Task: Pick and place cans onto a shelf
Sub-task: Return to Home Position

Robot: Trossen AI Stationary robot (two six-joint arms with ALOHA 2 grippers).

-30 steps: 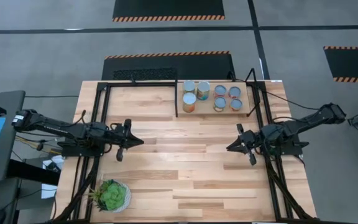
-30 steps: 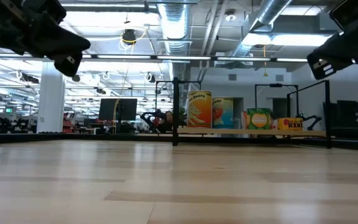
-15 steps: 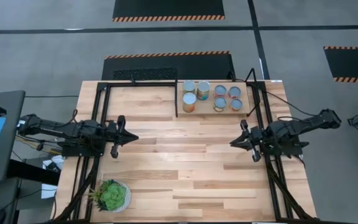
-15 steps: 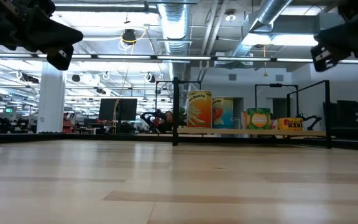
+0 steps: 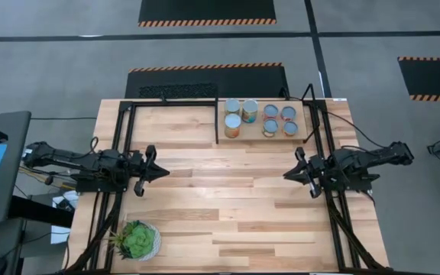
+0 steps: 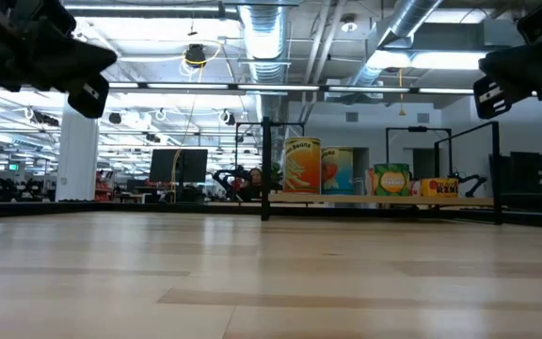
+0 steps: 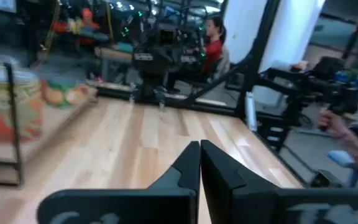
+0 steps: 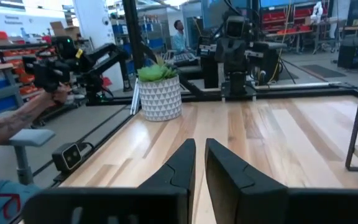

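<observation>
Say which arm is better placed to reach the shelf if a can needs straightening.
Right. The shelf sits on the right side of the table, close to the right gripper; the left gripper is across the table. Both are empty.

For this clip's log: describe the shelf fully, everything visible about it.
The shelf is a small light-wood board framed by thin black metal rods. It stands at the back edge of the table, on the right arm's side. In the low view the board lies level and looks slightly raised. Seven cans stand upright on it, three larger at one end and four smaller at the other. The left pincer and right pincer hang apart from it.
</observation>
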